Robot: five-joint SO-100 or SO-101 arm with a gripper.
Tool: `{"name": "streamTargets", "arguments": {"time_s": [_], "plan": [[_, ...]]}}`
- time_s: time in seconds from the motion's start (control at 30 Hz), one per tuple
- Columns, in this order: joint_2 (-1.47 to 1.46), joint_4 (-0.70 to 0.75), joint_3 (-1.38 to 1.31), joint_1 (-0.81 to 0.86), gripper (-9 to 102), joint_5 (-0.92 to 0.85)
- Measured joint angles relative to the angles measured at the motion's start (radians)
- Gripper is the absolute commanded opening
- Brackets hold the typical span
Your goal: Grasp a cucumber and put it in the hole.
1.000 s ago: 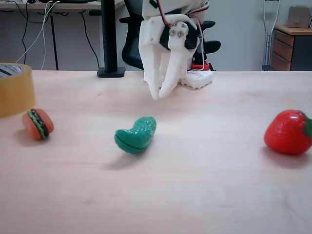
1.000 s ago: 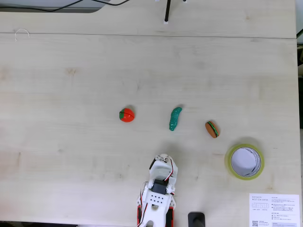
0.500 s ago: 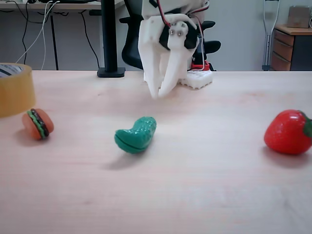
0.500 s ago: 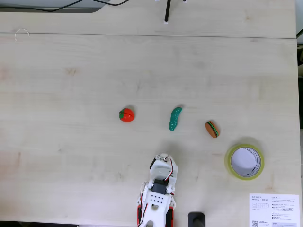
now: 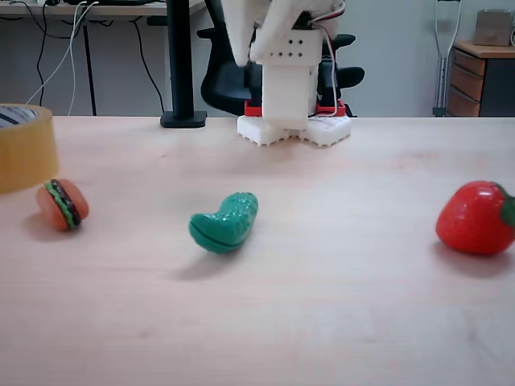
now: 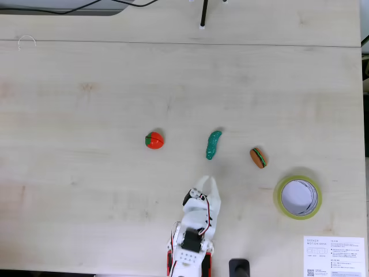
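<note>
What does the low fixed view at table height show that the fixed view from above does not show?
The low fixed view shows the room behind: a black office chair, a wooden drawer cabinet, and the cucumber's side seam. The view from above shows the white two-finger gripper short of the cucumber, the tape roll's hole, and a printed white card. Both show the small curved dark-green plastic cucumber, the red toy strawberry, the toy burger and the yellow tape roll.
</note>
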Motion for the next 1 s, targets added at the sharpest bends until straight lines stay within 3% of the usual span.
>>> {"name": "streamTargets", "arguments": {"time_s": [0.3,0.5,0.83,1.0], "plan": [[-0.411,-0.015,-0.347,-0.002,9,0.000],[-0.686,-0.107,-0.414,-0.025,16,0.000],[-1.118,-0.137,-0.629,-0.041,33,0.000],[-1.278,-0.189,-0.641,-0.041,34,0.000]]}}
